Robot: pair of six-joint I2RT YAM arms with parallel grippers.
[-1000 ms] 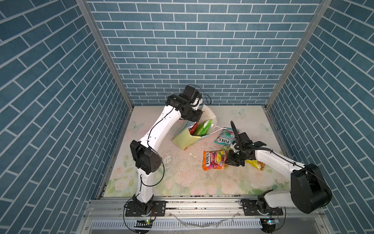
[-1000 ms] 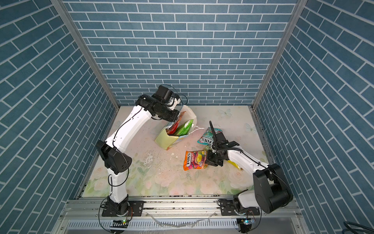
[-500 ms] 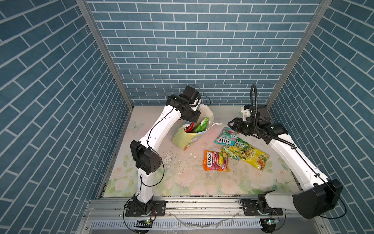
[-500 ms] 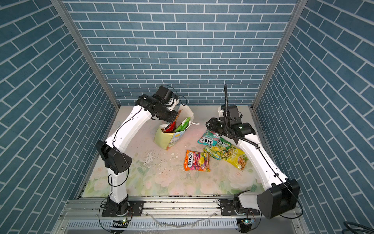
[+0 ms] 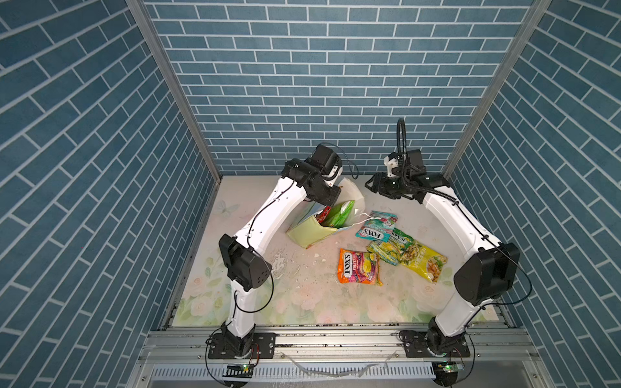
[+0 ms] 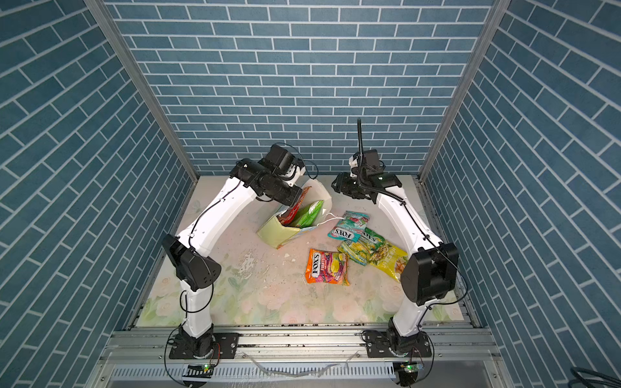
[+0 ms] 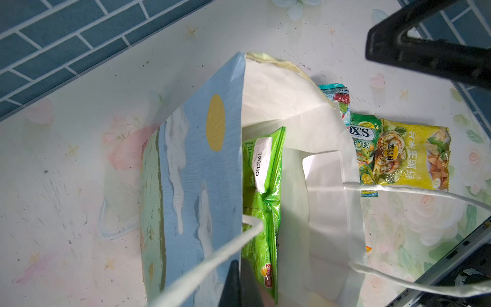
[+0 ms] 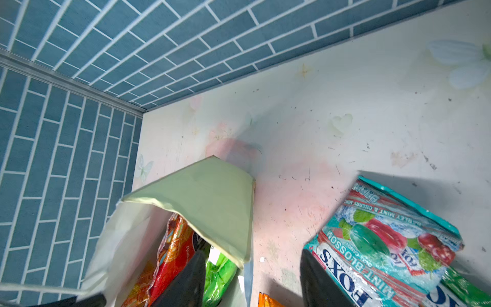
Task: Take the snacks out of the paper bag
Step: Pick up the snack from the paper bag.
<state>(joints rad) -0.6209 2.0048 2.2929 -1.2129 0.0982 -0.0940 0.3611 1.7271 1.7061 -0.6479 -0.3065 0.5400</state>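
A floral-printed bench (image 5: 302, 302), strewn with white flakes (image 5: 280, 265), sits between blue brick-patterned walls (image 5: 319, 84), behind an aluminium rail (image 5: 336, 341).

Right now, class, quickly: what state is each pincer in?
Left pincer: closed on the paper bag at its rim.
Right pincer: open, holding nothing.
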